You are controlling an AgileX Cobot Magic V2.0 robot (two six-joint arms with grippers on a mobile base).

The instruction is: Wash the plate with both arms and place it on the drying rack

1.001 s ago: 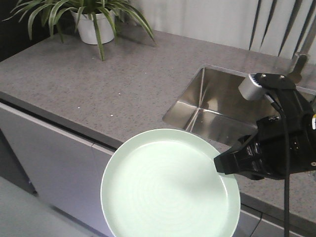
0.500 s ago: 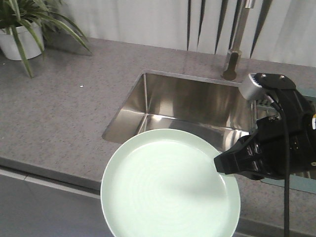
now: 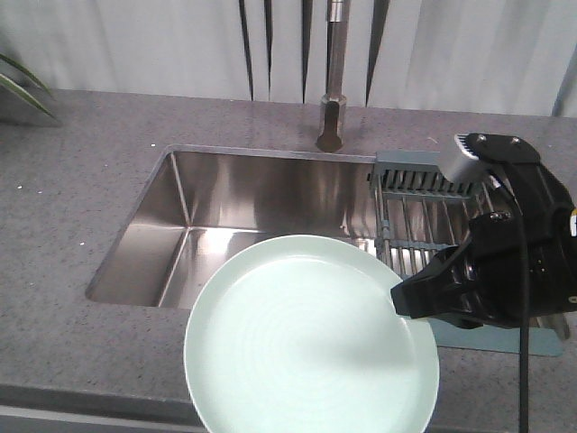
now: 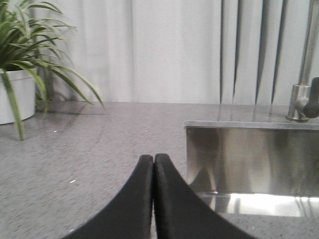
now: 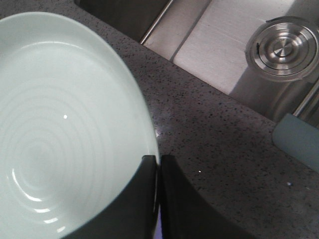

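Only one possible marking shows: a small yellow-and-white patch at the far right edge of the black right arm (image 3: 532,253), too small to read. Compared with half a second ago, the front view has swung rightward along the speckled grey stone countertop (image 3: 72,180). The green plant leaves (image 3: 18,86) have slid to the left edge and the rectangular stainless steel sink basin (image 3: 180,225) has moved left in the frame. The tall steel faucet (image 3: 332,90) now stands near the centre, and the steel-rod drying rack with grey-blue end bars (image 3: 410,176) has come into plain sight over the sink's right end. The round pale mint-green glossy plate (image 3: 306,343) and the black right gripper (image 3: 399,302) sit in the same spot in the frame as before. The plate is held roughly level, face up, in the near foreground over the sink's near rim, left of the rack and apart from it. The right arm reaches in from the right, wrist angled down and leftward, with its light grey camera block (image 3: 460,161) on top. Its fingers are clamped on the plate's right rim. The left gripper (image 4: 153,162), seen only from its own wrist camera, points level across the counter, its two black fingers pressed together with nothing between them.
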